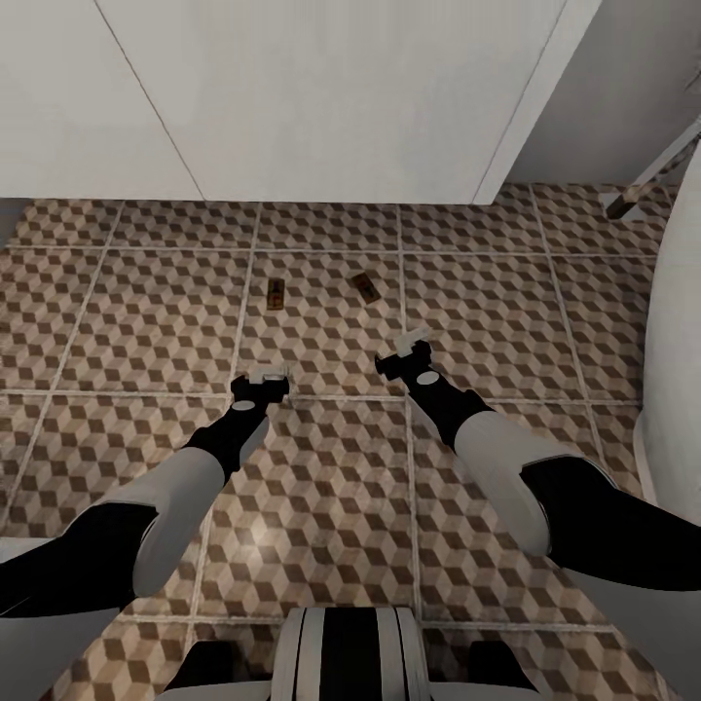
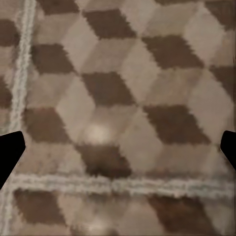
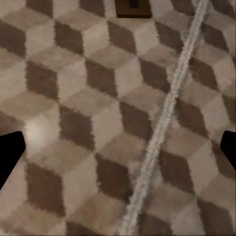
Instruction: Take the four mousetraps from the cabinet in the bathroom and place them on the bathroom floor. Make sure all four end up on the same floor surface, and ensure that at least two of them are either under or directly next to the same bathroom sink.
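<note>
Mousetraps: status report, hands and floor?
Left hand and right hand open, empty. Two mousetraps on bathroom floor near white vanity. Nothing in the way.

The two mousetraps on the bathroom floor [image 1: 127, 321], the left mousetrap [image 1: 275, 292] and the right mousetrap [image 1: 365, 286], are too small in the head view to make out their wire. In the right wrist view a mousetrap [image 3: 132, 8] is cut off by the picture's edge, only its near end showing. The white unit [image 1: 321, 97] beyond them, perhaps the vanity, is cropped above. A curved white form [image 1: 677, 321] runs off the right edge. The left tool [image 1: 261, 382] and right tool [image 1: 409, 352] show only dark finger corners at the edges of their wrist views.
</note>
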### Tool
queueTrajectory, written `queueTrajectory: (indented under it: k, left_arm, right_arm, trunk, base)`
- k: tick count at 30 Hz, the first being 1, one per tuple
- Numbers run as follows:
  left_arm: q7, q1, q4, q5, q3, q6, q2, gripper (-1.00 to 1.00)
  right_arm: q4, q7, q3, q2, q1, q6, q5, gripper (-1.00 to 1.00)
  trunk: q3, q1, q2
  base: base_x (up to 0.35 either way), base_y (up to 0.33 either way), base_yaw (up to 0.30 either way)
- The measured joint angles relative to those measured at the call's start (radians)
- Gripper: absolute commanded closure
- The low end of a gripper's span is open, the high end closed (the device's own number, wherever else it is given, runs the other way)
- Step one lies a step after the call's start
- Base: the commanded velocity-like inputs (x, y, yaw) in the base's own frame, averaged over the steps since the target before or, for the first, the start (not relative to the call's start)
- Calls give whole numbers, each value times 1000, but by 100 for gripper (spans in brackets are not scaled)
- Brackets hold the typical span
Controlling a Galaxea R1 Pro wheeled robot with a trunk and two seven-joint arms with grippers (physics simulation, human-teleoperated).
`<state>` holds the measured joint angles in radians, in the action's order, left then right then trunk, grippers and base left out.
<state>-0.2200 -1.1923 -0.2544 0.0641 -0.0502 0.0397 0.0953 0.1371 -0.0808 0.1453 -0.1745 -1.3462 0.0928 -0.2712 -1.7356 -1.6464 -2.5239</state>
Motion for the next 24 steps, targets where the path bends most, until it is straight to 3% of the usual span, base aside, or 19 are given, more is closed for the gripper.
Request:
queueTrajectory:
  k: [10,24]
  left_arm:
    - [0,18,1,0,0,0,0,-100]
    - [1,69,-1,1,-1,3,1,-100]
  right_arm:
    - [-22,0,-1,0,0,11,0,-100]
    - [-104,1,-1,0,1,105,0,-100]
  trunk:
    - [39,4,2]
    - [93,11,6]
  base:
    - [0,0,0]
    - [0,0,0]
